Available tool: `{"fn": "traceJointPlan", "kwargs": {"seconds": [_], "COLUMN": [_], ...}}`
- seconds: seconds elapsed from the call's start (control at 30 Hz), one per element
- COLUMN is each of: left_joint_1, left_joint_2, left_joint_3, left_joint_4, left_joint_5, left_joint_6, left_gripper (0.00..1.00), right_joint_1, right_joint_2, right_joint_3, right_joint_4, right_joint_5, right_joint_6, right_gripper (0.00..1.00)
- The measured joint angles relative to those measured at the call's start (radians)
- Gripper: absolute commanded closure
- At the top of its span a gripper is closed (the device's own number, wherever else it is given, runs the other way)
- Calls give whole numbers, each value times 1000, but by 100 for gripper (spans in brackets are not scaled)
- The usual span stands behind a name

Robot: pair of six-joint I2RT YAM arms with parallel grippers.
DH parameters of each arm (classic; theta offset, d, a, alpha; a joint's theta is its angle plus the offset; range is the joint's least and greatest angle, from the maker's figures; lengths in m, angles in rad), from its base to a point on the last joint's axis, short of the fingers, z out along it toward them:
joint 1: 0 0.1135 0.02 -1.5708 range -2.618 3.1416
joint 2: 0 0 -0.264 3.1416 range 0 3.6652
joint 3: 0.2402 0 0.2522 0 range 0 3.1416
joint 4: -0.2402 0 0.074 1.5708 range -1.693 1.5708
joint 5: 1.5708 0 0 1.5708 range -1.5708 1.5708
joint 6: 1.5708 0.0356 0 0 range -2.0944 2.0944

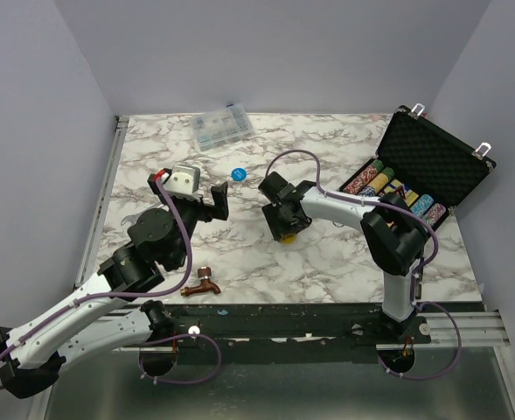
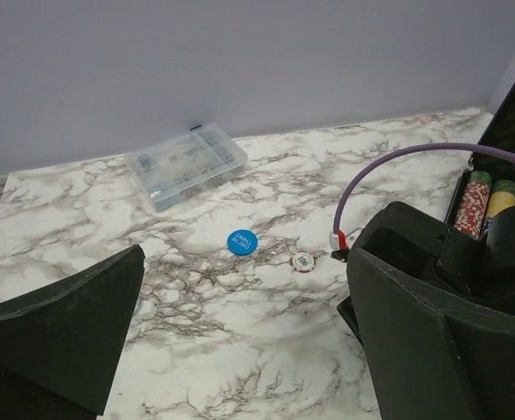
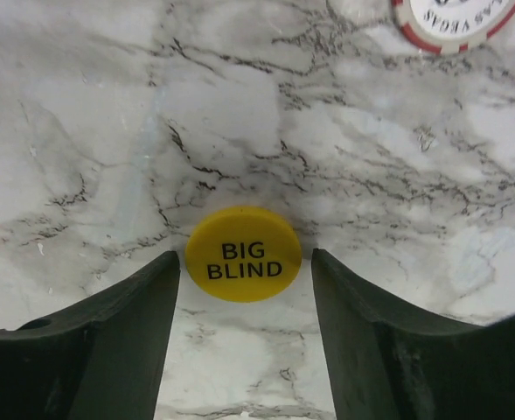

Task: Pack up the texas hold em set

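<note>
Yellow and smooth, the round yellow disc (image 3: 242, 254) lies flat between the matte black fingers of the right end effector (image 3: 244, 262). The jaws stand open astride it, with a thin gap on each side. Black capitals on it read "BIG BLIND". It rests on the bench (image 1: 327, 262), a white marble-patterned top with grey veins.

Just beyond the yellow disc and to its right, in the wrist view, lies a red-and-white chip (image 3: 454, 17) with part of the word "VEGAS" on its face. Farther back and to the left of the yellow disc lies a blue disc (image 2: 242, 241) printed "SMALL BLIND".

Left of the yellow disc, the left end effector (image 1: 215, 199) hangs wide open and holds nothing. Right of the yellow disc and farther back, the black case (image 1: 436, 157) stands open, showing dimpled foam in its lid, silver latches and multicoloured chip rows (image 1: 397, 188).

Well back and left of the yellow disc sits a clear plastic box (image 2: 185, 164). A copper faucet (image 1: 206, 283) lies nearer and to the left.
</note>
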Motion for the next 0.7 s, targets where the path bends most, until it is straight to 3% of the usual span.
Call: {"fn": "traceJointPlan", "kwargs": {"seconds": [0.27,0.7], "left_joint_1": [0,0], "left_joint_2": [-8,-25], "left_joint_3": [2,2], "left_joint_4": [-1,-1], "left_joint_5": [6,6], "left_joint_6": [-8,-7], "left_gripper": [1,1], "right_joint_1": [-1,-1], "right_joint_2": [6,61], "right_joint_3": [15,89], "right_joint_4": [-72,-132], "right_joint_5": [-26,-47], "right_joint_6": [7,-19], "right_gripper": [28,34]}}
